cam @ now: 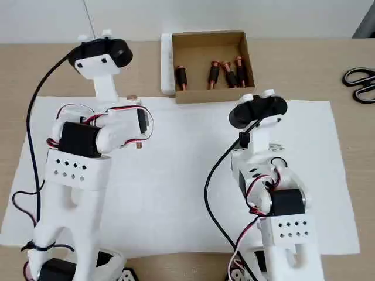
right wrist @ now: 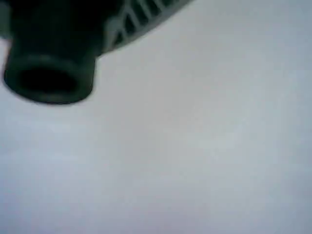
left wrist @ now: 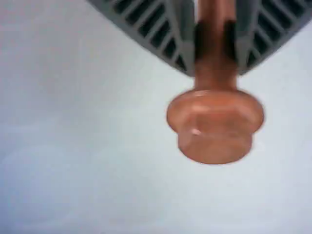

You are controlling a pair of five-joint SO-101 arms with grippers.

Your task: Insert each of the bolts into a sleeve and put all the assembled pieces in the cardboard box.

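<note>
So the left gripper point(left wrist: 214, 46) is clamped on the copper bolt point(left wrist: 214, 124) by its shank, head sticking straight out past the jaws over the white paper point(left wrist: 73, 146), while the right gripper point(right wrist: 63, 34) pinches the black sleeve point(right wrist: 48, 73), open end outward.

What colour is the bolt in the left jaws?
The bolt is copper-orange, clearest in the left wrist view.

No writing, number or sign is legible on the brown cardboard box point(cam: 196, 58) or the white paper sheet point(cam: 176, 193).
</note>
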